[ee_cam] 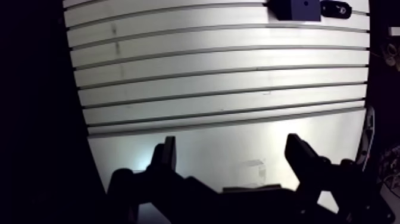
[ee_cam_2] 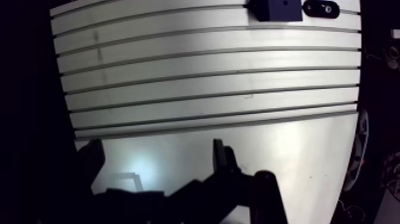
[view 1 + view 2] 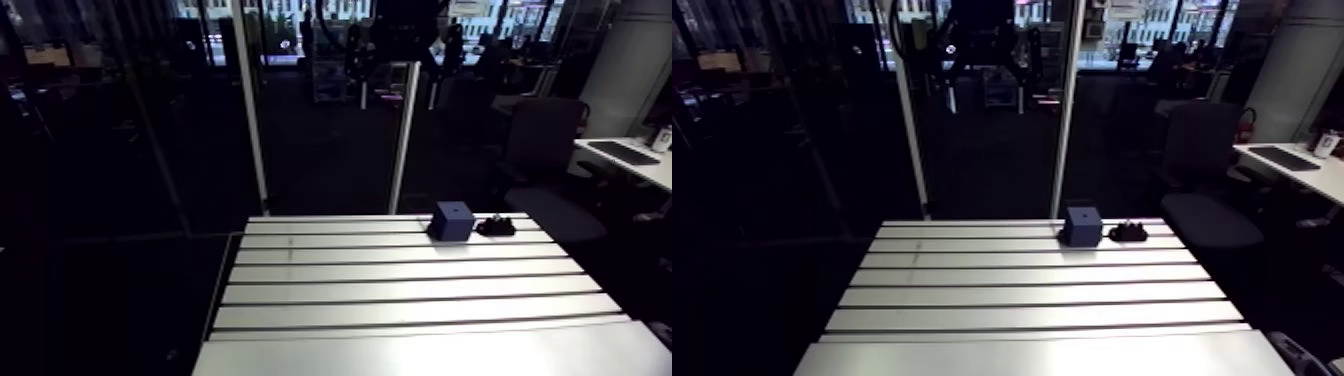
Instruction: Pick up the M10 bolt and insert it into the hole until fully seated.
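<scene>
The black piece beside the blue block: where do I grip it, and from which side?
Probably from straight above, closing across the short width of the black piece: it lies low and elongated on the table, with the blue block close off one end. Finer shape is too small to tell.

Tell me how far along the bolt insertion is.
Nothing done yet. The gripper is open and empty over the near side of the table. The dark piece, probably a holder with the bolt in it, lies beside the blue block at the far edge. Approach, grasp and insertion all remain.
</scene>
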